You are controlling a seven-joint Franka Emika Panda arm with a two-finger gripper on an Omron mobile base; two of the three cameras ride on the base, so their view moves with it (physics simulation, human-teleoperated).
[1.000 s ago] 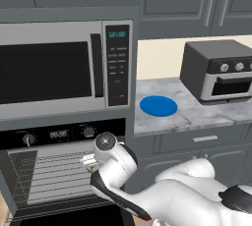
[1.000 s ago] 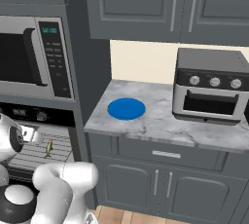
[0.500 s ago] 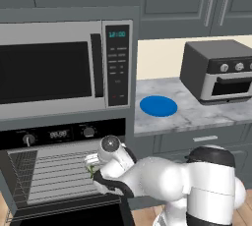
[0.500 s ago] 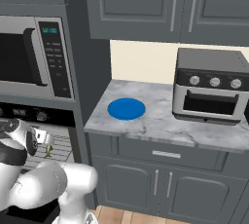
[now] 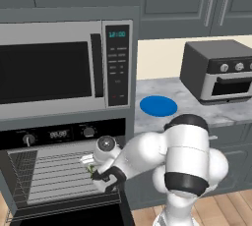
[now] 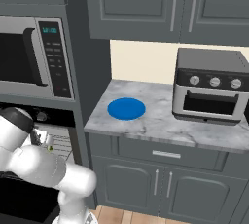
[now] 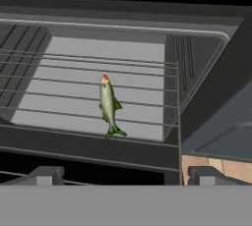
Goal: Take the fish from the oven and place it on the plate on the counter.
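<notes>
Left side: microwave (image 5: 54, 72) above, oven (image 5: 54, 134) below it with the door dropped open, so the rack (image 5: 54, 173) is reachable from the front. Fish (image 7: 109, 106) lies on that rack, near its right edge and close to the front bar, head pointing into the cavity, tail toward me. That orientation runs along my approach line, so I judge the fingers would close across its narrow body, not its length.

My tool (image 5: 93, 171) hangs at the oven mouth, right end of the rack, just short of the fish. Jaws stand fully apart, nothing in them; the two tips (image 7: 48, 175) sit low in the hand view with the fish between and above them, not touched. Wide open makes sense here: thin target on wire, room needed to straddle it. Arm reaches in low from the right, elbow bent, to get under the oven's top edge.

Moving right: tabletop (image 6: 146, 121) starts just beside the oven column. Plate (image 6: 126, 108) sits near the tabletop's left edge, bare, close to the oven side, so the carry should be short. Toaster oven (image 6: 211, 89) takes the right rear of the tabletop, well apart from the plate.

Step in hand, as I read it: final approach before the grasp. Risk: fish slipping between the wires if nudged.
</notes>
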